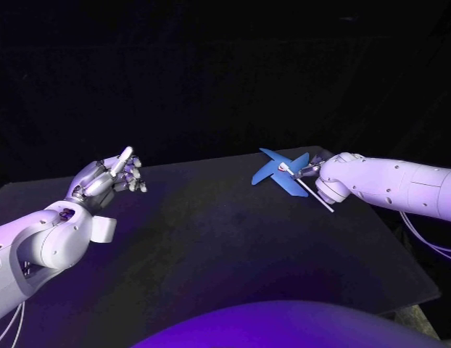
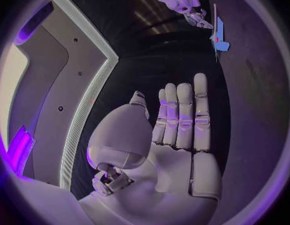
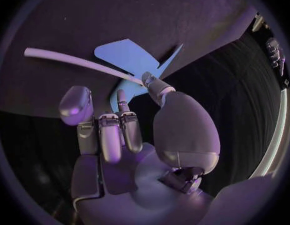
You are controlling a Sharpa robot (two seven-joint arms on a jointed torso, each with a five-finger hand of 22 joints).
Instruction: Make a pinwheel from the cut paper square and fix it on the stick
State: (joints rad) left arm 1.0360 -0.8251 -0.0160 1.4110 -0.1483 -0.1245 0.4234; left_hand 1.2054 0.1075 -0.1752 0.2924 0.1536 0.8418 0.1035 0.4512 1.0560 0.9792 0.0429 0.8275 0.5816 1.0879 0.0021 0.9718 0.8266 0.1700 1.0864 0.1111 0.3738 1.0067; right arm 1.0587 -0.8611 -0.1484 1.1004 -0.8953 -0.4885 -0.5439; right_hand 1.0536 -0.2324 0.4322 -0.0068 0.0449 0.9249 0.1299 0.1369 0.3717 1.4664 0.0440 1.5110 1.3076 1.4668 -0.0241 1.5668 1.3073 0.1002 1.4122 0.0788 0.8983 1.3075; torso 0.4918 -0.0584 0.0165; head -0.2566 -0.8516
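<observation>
The left arm [image 1: 27, 254] is nearest, and the left hand [image 1: 109, 177] at its end is raised over the left side of the table [image 1: 215, 239]. This hand is open: the fingers [image 2: 182, 117] are stretched out side by side, the thumb stands apart, and it holds nothing.

Across the table, the right hand [image 1: 311, 172] holds the stick [image 1: 317, 196], pinched between the thumb and the fingers [image 3: 123, 130]. The blue pinwheel [image 1: 281, 172] sits at the upper end of the stick, in the air above the far right part of the table. There is a small red spot at its centre, probably the fixing. The task looks close to finished.

I judge the pinwheel to be very light and easy to damage. The paper blades are thin and soft, so they will bend or crease under any pressure. The stick is thin but stiff, and perhaps a little slippery. The best place to take hold is the bare stick below the blades, never the paper. A second hand should touch only the centre, and gently.
</observation>
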